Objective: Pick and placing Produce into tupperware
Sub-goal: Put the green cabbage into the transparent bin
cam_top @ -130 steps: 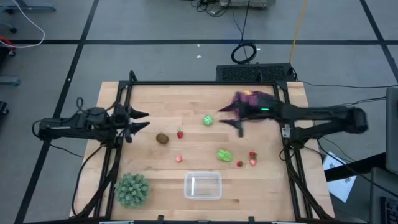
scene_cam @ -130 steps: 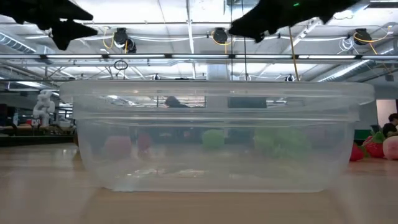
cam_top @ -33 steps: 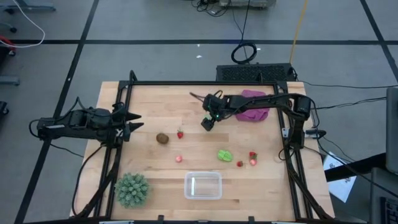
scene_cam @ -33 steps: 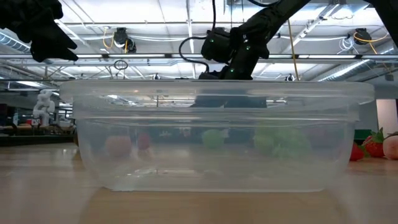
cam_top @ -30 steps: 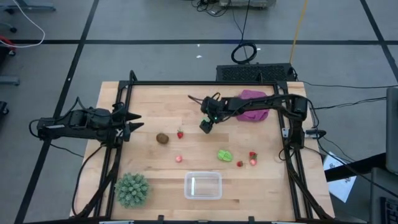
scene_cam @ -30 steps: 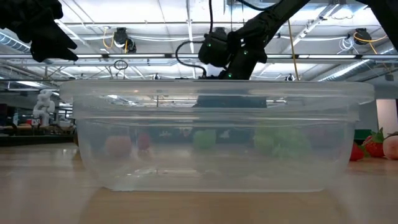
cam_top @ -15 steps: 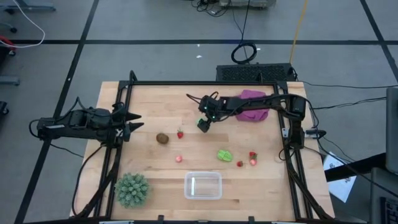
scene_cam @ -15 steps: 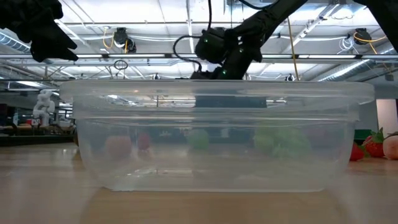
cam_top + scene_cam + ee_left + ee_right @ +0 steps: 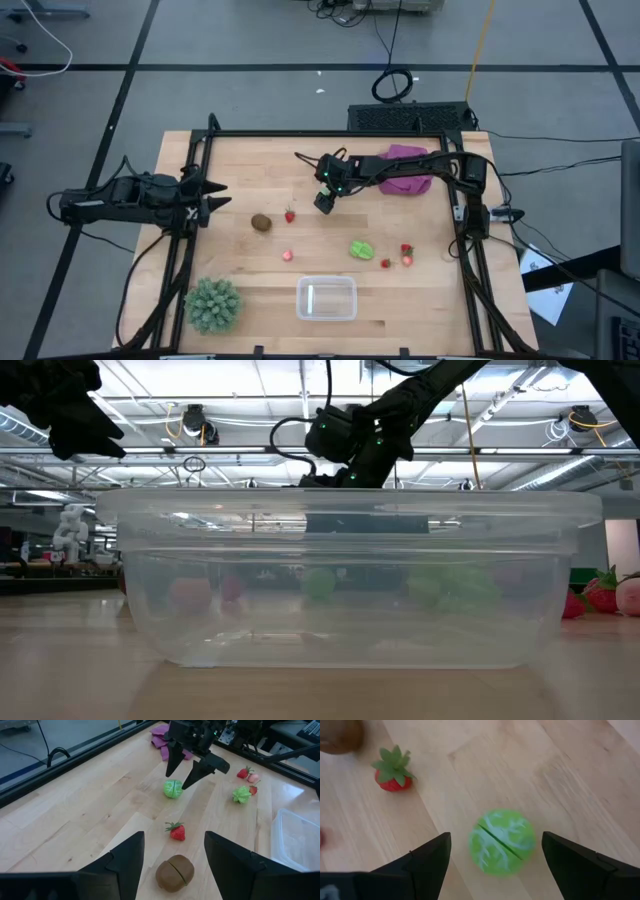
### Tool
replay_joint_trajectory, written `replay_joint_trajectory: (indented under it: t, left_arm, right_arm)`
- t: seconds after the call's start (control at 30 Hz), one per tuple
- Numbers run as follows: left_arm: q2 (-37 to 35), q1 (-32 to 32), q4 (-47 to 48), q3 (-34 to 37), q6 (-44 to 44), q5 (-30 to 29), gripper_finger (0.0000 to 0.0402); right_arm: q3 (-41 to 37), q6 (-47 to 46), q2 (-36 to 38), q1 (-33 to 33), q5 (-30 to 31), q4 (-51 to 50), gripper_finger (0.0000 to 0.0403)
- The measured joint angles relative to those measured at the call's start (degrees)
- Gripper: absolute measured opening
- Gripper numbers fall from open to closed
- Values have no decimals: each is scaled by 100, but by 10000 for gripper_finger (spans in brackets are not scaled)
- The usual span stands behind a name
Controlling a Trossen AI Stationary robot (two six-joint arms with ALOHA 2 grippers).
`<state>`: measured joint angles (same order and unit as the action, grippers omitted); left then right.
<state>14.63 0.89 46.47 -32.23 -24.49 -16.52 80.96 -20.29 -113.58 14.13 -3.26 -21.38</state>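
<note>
Nearest the front edge, roughly mid-width, sits the tupperware (image 9: 326, 298), clear rect. tub w/ rounded corners, long axis parallel to the front edge; no label or writing readable on it. The spiky plant (image 9: 211, 304) stands beside it toward the front-left corner. Further in, a row of produce: small red strawberry (image 9: 287, 255) left of centre, crinkled light-green piece (image 9: 360, 249) right of it, then three red/pink bits (image 9: 405, 254) close together toward the right edge. Next row back: brown kiwi (image 9: 261, 222), oval, w/ a split line across it in the left wrist view (image 9: 174, 872), and a leafy-topped strawberry (image 9: 290, 215) just beside it. Left gripper (image 9: 213, 196) hangs over the left edge, apart from the produce, fingers (image 9: 125, 862) part open. Beyond, approx. table centre, the round light-green cabbage-like ball (image 9: 502, 840) lies on the wood w/ a seam across it and pale veins; also seen from the left wrist (image 9: 173, 789). Right gripper (image 9: 324, 201) is over it, pointing down, jaws spread w/ one finger either side of the ball and not touching it (image 9: 189, 770). Through the tub in the low view the ball shows as a green blur (image 9: 319, 584) below the right gripper (image 9: 330, 485). Farthest, near the back-right corner, the purple cloth (image 9: 405, 171) lies crumpled under the right arm.
</note>
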Motion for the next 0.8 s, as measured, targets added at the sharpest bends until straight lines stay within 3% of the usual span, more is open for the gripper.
replay_joint_trajectory:
  t: [0.8]
  left_arm:
    - [-2,0,1,0,2,-1,212]
  right_arm:
    - [-2,177,-448,-5,-8,259,304]
